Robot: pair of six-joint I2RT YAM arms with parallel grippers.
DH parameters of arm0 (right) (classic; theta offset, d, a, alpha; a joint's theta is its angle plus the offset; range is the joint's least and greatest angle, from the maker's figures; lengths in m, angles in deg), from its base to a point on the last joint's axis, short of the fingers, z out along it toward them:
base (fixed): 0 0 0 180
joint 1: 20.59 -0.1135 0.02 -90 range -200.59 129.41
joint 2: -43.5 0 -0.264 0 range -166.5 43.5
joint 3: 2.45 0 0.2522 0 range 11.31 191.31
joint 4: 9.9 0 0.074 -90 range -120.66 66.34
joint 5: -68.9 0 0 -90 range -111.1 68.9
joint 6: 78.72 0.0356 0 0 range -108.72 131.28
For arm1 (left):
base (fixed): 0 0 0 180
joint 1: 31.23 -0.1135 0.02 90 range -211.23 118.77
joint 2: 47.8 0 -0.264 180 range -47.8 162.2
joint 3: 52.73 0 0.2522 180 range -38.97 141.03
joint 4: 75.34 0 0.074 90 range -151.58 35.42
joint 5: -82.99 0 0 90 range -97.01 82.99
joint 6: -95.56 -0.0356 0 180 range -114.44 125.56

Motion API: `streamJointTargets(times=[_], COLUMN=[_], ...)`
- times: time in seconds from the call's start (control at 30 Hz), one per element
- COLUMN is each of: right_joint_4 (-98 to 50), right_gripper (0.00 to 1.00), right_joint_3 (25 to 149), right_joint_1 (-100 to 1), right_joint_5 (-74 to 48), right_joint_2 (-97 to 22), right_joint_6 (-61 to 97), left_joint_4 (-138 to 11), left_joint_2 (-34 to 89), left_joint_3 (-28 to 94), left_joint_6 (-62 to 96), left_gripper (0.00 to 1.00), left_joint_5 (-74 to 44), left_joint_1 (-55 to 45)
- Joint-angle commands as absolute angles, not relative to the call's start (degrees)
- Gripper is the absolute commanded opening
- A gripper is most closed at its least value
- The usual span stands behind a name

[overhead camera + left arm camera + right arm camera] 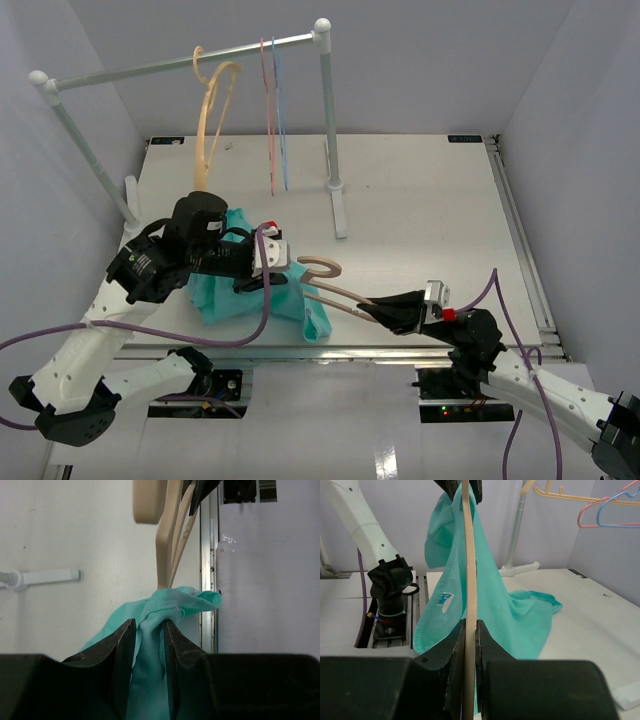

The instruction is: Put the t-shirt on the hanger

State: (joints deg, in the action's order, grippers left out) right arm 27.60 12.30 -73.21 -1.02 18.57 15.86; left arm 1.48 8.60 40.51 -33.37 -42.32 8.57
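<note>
The teal t-shirt hangs bunched at the table's near left. My left gripper is partly open around a fold of it and holds it up, so cloth fills the gap between the jaws in the left wrist view. The pinkish-tan hanger is held up in the air, reaching left to the shirt. My right gripper is shut on one thin arm of it. The hanger's far end meets the shirt's top edge. The shirt drapes behind the hanger down to the table.
A white clothes rail stands at the back on posts. A thick tan hanger and thin pink and blue hangers hang from it. A metal rail runs along the table's right edge.
</note>
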Motion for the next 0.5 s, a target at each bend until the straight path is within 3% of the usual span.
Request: streamJointTargets(times=[0.0,0.23,0.33,0.37,0.47], right_joint_4=[32.78,32.10,31.69,31.48,30.92], right_gripper=[0.08,0.08,0.08,0.08,0.08], right_joint_3=[5.84,6.04,6.49,6.63,7.18], right_joint_1=[-73.18,-73.20,-73.15,-73.22,-73.23], right_joint_5=[-1.91,-2.35,-2.47,-2.47,-2.29], right_joint_2=[20.06,21.23,21.62,21.62,21.53], right_joint_6=[16.04,15.80,15.50,15.50,15.24], left_joint_4=[-0.44,1.44,2.43,2.79,4.47], left_joint_2=[10.48,12.10,12.96,13.25,14.71], left_joint_3=[38.89,37.92,36.96,36.89,36.80], left_joint_6=[-30.50,-27.71,-27.30,-27.15,-26.64], left_gripper=[0.41,0.33,0.14,0.02,0.00], left_joint_5=[-43.37,-39.57,-39.72,-39.86,-40.32], left_joint_1=[10.73,13.09,14.41,14.70,16.14])
